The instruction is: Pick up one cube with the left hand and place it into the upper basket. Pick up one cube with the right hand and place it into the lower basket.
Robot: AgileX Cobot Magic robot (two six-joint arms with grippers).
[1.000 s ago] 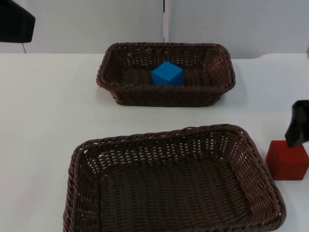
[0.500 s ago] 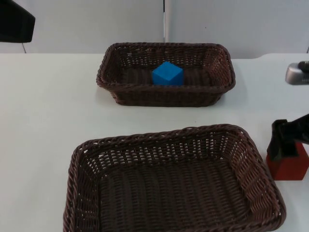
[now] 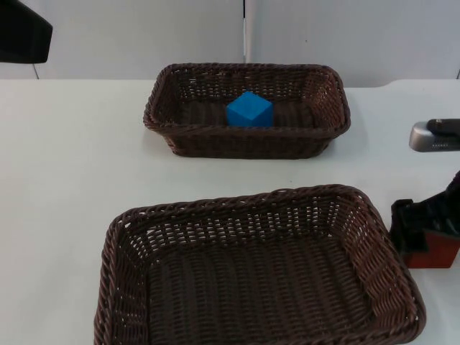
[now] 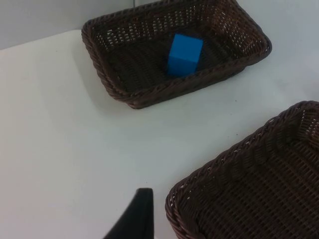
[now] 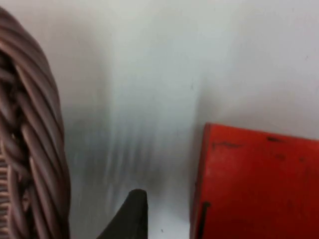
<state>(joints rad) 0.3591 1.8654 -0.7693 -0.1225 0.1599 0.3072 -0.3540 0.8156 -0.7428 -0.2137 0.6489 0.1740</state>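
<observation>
Red cube sits on white table, just right of lower brown wicker basket. Our right gripper down at it; grip we cannot tell. Blue cube lies inside upper brown wicker basket. Our left arm waits.

Two dark brown woven wicker baskets, upper basket and lower basket, on a white table; a blue cube; a red cube.

Right hand low at table, fingers spread; left arm waits, raised.
</observation>
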